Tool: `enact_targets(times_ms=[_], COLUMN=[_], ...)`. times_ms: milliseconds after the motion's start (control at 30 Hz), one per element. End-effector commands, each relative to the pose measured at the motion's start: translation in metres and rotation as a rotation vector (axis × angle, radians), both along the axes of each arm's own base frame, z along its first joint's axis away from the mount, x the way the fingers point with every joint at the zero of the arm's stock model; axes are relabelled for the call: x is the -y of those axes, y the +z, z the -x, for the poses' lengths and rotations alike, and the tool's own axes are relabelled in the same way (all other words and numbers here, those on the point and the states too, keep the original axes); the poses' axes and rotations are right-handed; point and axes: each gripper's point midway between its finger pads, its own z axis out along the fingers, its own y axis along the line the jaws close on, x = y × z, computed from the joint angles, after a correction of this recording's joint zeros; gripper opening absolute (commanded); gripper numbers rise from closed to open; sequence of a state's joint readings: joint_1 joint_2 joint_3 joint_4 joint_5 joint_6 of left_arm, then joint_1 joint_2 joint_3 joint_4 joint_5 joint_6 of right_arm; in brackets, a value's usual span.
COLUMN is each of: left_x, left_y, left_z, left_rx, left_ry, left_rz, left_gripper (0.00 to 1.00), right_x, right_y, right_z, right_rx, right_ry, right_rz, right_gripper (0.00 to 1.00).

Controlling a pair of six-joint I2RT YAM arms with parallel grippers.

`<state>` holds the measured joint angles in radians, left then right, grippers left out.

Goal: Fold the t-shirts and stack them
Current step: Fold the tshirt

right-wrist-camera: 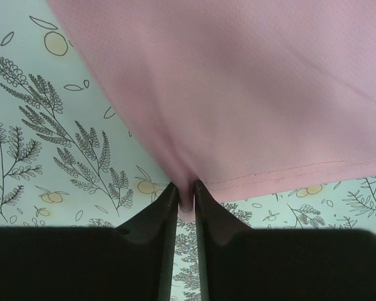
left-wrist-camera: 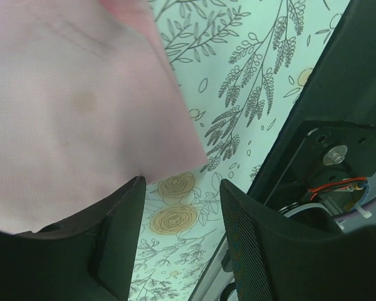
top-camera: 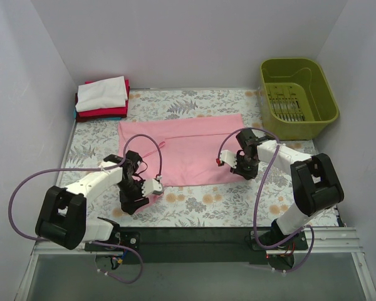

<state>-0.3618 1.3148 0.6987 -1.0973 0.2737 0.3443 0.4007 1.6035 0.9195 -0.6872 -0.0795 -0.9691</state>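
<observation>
Light pink soft cloth t-shirt (top-camera: 188,147) pinched on one side only

Pale floral-patterned table cloth (top-camera: 194,204) covers the work surface, and the pink t-shirt lies spread flat across its middle as a wide strip running left to right. At the far right stands an olive green plastic basket (top-camera: 326,113), apart from the shirt. In the far left corner sits a stack of folded white, red and teal cloth t-shirts (top-camera: 102,94). The black two-finger right gripper (right-wrist-camera: 185,193) has its fingers pressed together on a small pucker of pink cloth by the hem. The left gripper (left-wrist-camera: 182,194) is about half open just beside the shirt's near left corner, gripping nothing.

The likeliest trouble is a lopsided fold: if the right arm lifts while the left end lies free, the cloth would drag and skew. The pinch looks shallow too, so the hem could slip out. The open left fingers, closing low, might also catch the table cloth along with the shirt
</observation>
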Motion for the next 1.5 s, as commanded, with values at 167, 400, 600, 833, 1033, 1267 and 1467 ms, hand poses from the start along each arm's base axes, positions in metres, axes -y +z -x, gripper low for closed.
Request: enact_targets(times_ms=[167,400,600,833,1033,1267,1467], left_x=[0.000,-0.004,-0.002,0.007,0.011,0.016,0.017], left_y=[-0.020,-0.029,-0.018,0.014,0.033,0.029,0.018], left_z=[-0.005,0.003,-0.001,-0.007,-0.012,-0.014,-0.010], left_rx=[0.042,0.034,0.073,0.106,0.131,0.114,0.135], left_ry=[-0.074,-0.090,-0.086,-0.060,-0.040,-0.031,-0.076], left_rz=[-0.048,-0.058,-0.043,0.005,0.031,0.053,0.080], left_gripper=[0.47,0.20,0.00,0.00,0.00,0.02,0.49], right_x=[0.005,0.006,0.002,0.002,0.005,0.002,0.001], right_y=[-0.017,-0.014,-0.006,0.007,0.016,0.015,0.014], right_z=[0.008,0.007,0.006,0.011,0.016,0.015,0.012], right_rx=[-0.030,-0.031,-0.034,-0.025,-0.012,-0.029,-0.035], right_ry=[-0.023,-0.043,-0.056,-0.055,-0.049,-0.052,-0.057], right_rz=[0.023,0.029,0.008,-0.002,-0.004,-0.012,-0.012], right_gripper=[0.10,0.01,0.01,0.01,0.01,0.01,0.01])
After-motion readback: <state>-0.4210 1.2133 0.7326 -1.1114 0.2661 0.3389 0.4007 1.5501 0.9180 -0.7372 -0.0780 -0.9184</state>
